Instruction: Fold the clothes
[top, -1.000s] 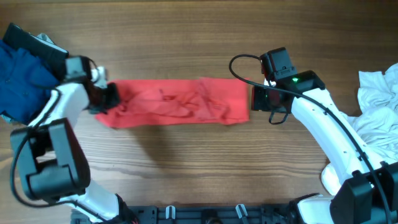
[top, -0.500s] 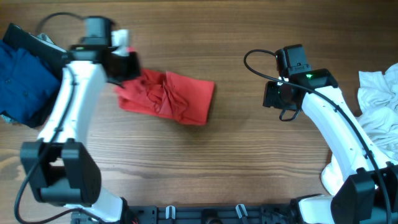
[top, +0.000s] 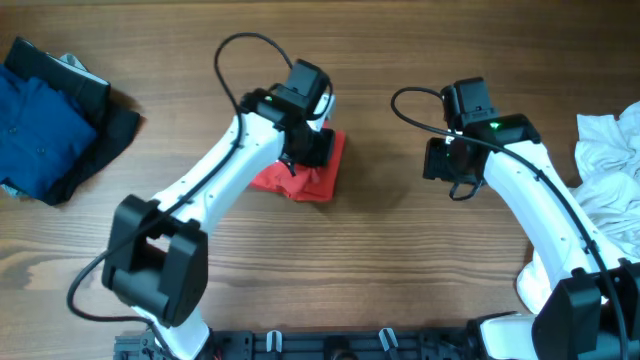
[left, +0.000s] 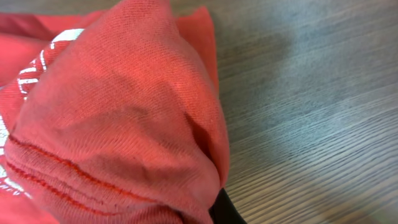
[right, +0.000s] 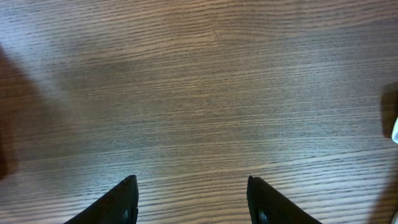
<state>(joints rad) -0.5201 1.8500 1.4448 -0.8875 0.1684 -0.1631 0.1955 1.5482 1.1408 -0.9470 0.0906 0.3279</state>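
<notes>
Bunching was the risk I judged most likely. My left gripper (top: 308, 150) sat over the red T-shirt (top: 322, 178), which lay as a small crumpled heap near the middle of the table (top: 400, 270), not as a flat panel. In the left wrist view, cloth filled about the left half of the frame, with a strip of white lettering (left: 37, 62) at the left edge. Only a sliver of one dark finger (left: 227, 211) showed beneath it, so I took the jaws to be clamped on a thin pinch of fabric.

If I let go there, the layers could slump and the fold come out lopsided. If I dragged instead, the soft cotton could roll under itself, or the whole heap could slide on the smooth wood because nothing pinned it.

My right gripper (right: 191, 190) hung spread apart over bare wood, well apart from the shirt, holding nothing. Reaching in from there, it could catch too many layers. The blue clothes (top: 40, 110) and white cloth (top: 610, 150) lay far off at the edges.
</notes>
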